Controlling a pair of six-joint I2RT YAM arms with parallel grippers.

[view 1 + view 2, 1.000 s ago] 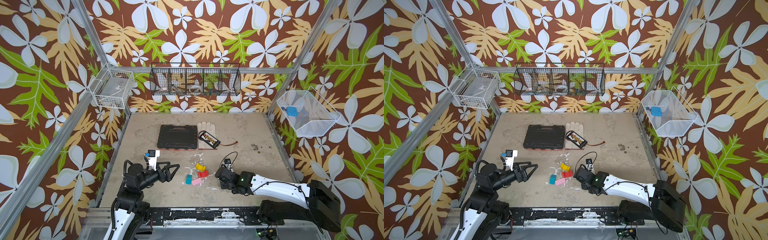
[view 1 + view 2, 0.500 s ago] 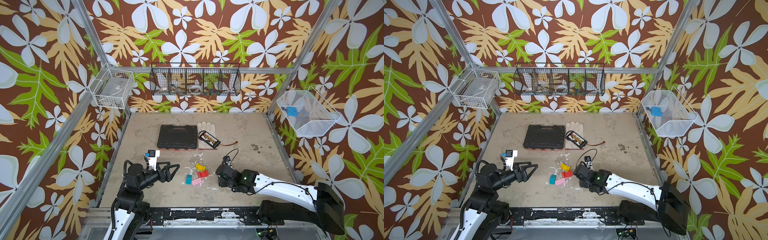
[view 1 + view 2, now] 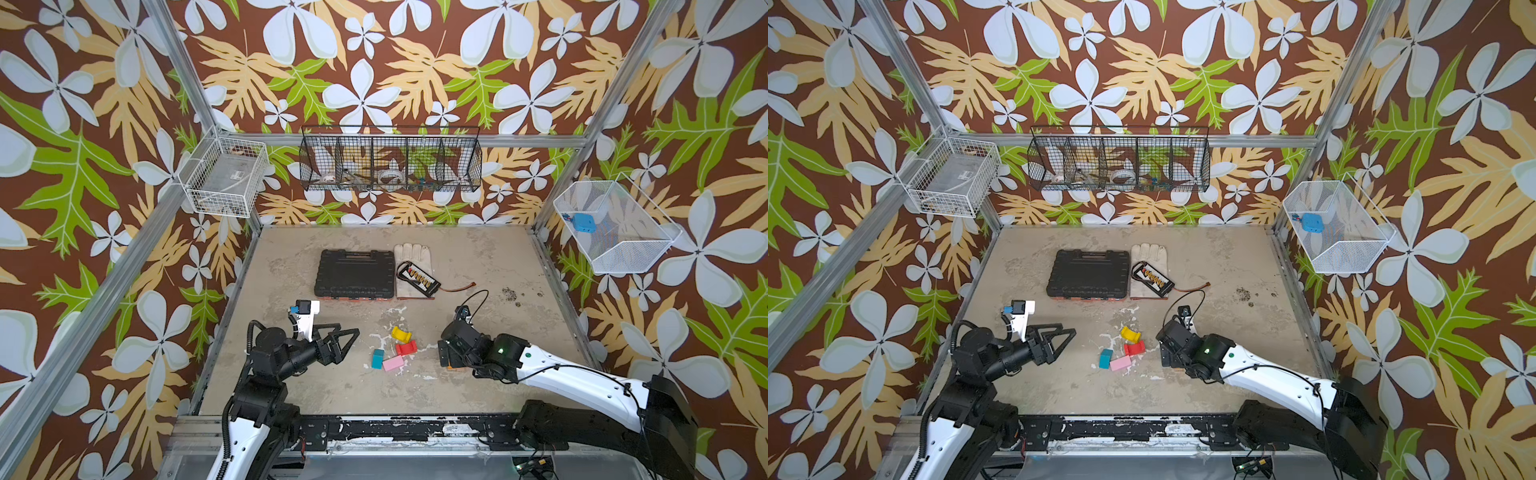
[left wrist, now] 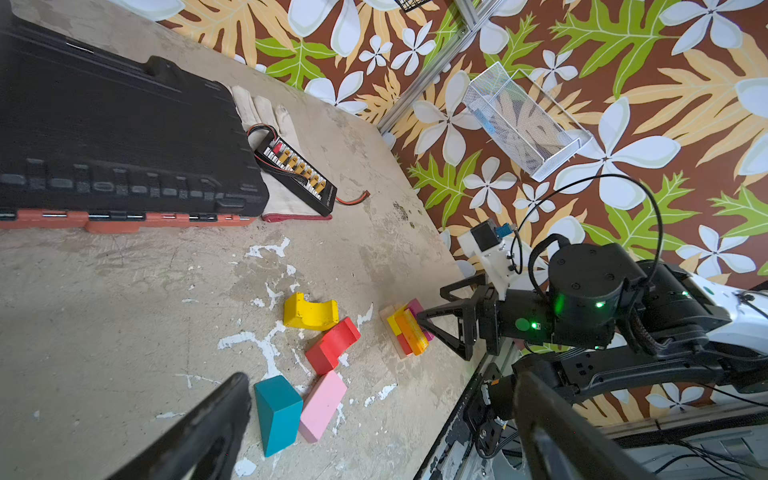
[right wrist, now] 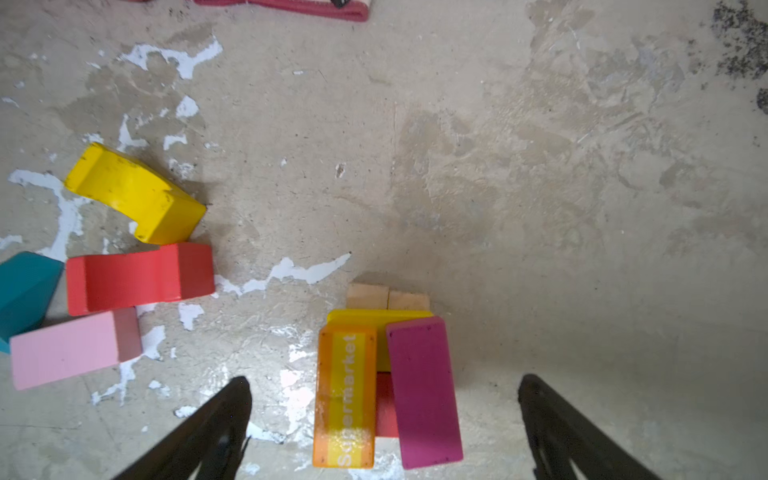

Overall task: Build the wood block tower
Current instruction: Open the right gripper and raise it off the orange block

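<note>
Tower (image 5: 419,386) is standing untouched between right gripper's (image 5: 384,381) spread jaws; left gripper (image 3: 347,332) is hovering empty, jaws parted, left of the tower.

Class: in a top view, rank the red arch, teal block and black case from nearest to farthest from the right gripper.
1. The red arch, just left of the right gripper.
2. The teal block, farther left.
3. The black case, toward the back wall.
</note>
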